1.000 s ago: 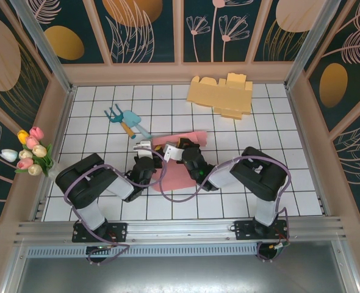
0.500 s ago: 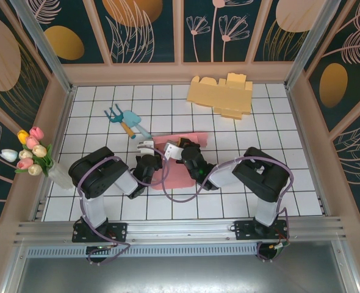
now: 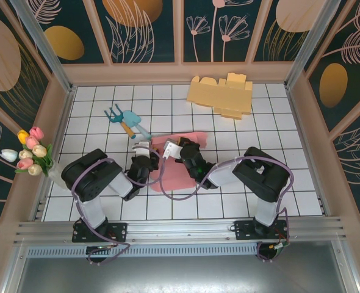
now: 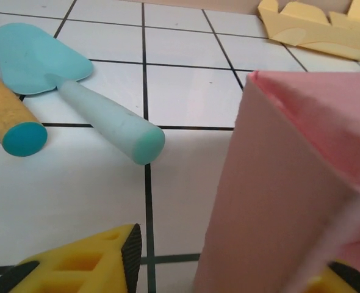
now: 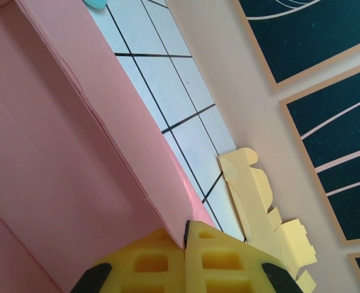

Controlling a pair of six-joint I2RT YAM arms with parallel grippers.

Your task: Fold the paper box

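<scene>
Pink box (image 3: 192, 137) on the tiled table (image 4: 186, 91), partly hidden under both arms, right gripper (image 5: 185, 244) clenched on its wall edge, left gripper (image 4: 232, 265) released astride another wall, one finger mostly hidden behind it, trowel (image 4: 46, 61) just left of it, bare tiles right of it, yellow cardboard (image 3: 219, 96) well beyond it.

You had bright, even light from overhead in the top view. The white table (image 3: 229, 131) carried only soft, short shadows beneath the arms and no hard glare. Your left wrist view was sharp on the trowel handle (image 4: 107, 122), but the pink paper box (image 4: 277, 195), close to the lens, was soft, with a pale smeared streak at its lower right. Your right wrist view was bright, with soft shadow inside the box.
</scene>
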